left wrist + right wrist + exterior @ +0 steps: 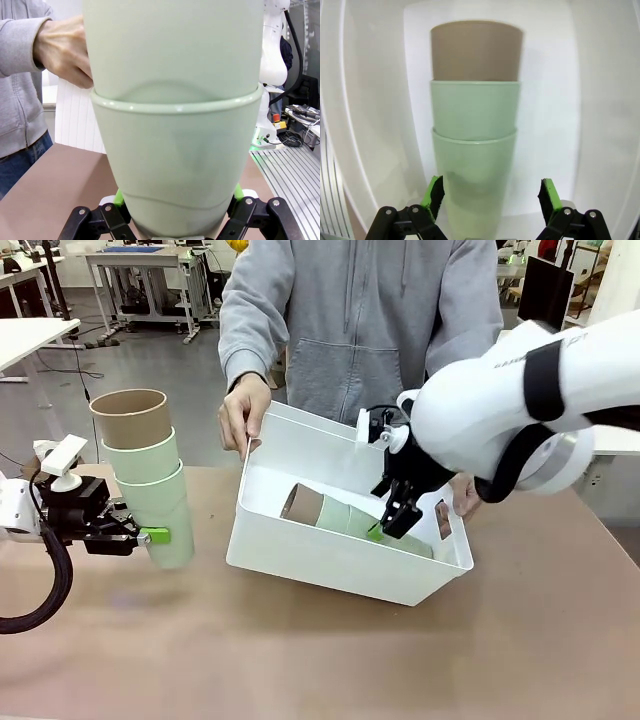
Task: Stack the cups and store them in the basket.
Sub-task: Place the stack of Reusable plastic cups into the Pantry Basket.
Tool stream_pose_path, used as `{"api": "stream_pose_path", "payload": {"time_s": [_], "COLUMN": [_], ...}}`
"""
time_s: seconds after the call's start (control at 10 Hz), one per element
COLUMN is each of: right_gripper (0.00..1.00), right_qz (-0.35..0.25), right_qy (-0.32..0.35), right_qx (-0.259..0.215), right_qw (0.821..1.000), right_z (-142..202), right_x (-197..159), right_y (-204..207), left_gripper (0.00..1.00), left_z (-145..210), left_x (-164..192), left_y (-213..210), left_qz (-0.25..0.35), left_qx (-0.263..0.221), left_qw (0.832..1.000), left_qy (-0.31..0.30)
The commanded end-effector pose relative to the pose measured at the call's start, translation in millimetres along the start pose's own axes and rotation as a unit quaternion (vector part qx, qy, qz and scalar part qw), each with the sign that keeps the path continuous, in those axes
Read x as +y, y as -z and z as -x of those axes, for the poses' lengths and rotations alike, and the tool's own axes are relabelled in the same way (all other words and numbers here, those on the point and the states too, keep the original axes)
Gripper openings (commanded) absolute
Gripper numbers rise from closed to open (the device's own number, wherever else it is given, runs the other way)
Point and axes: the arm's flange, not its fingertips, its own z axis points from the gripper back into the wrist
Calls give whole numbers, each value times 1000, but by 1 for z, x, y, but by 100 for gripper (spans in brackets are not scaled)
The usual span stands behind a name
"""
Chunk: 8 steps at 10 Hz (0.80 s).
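Note:
My left gripper (160, 536) at the table's left is shut on the lowest cup of an upright stack of cups (148, 475), two mint green with a tan-brown one on top. In the left wrist view that stack (175, 125) stands between the fingers of the gripper (177, 222). A person's hands tilt the white basket (330, 565) toward me. Inside it lies a second stack (325, 510), tan-brown cup (476, 50) farthest, two mint cups (474, 150) nearer. My right gripper (388, 523) (491, 197) is inside the basket, open, its pads on either side of the nearest mint cup without touching it.
One of the person's hands (243, 412) (65, 50) holds the basket's far left rim and the other (462, 495) its right end, behind my right arm. Bare brown tabletop (300, 650) lies in front of the basket. White basket walls (370, 100) close in on both sides of the right gripper.

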Motion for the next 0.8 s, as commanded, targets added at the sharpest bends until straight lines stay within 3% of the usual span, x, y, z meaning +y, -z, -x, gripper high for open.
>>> {"api": "stream_pose_path", "payload": {"time_s": [0.0, 0.3, 0.5, 0.7], "right_gripper": [100, 100, 100, 100], "right_qz": [6, 25, 3, -5], "right_qy": [7, 8, 23, 46], "right_qx": [10, -1, -17, -67], "right_qw": [1000, 1000, 1000, 997], "right_z": [-6, 11, 55, 132], "right_x": [-9, -24, -25, -27], "right_y": [-23, -102, -170, -246], "left_gripper": [85, 85, 85, 85], "left_z": [-6, -6, -6, -6], "left_x": [0, 0, 0, 0], "left_y": [0, 0, 0, 0], "left_qz": [4, 4, 4, 4], "left_qx": [-1, -1, -1, -1], "left_qw": [1000, 1000, 1000, 1000], "left_qy": [4, 4, 4, 4]}}
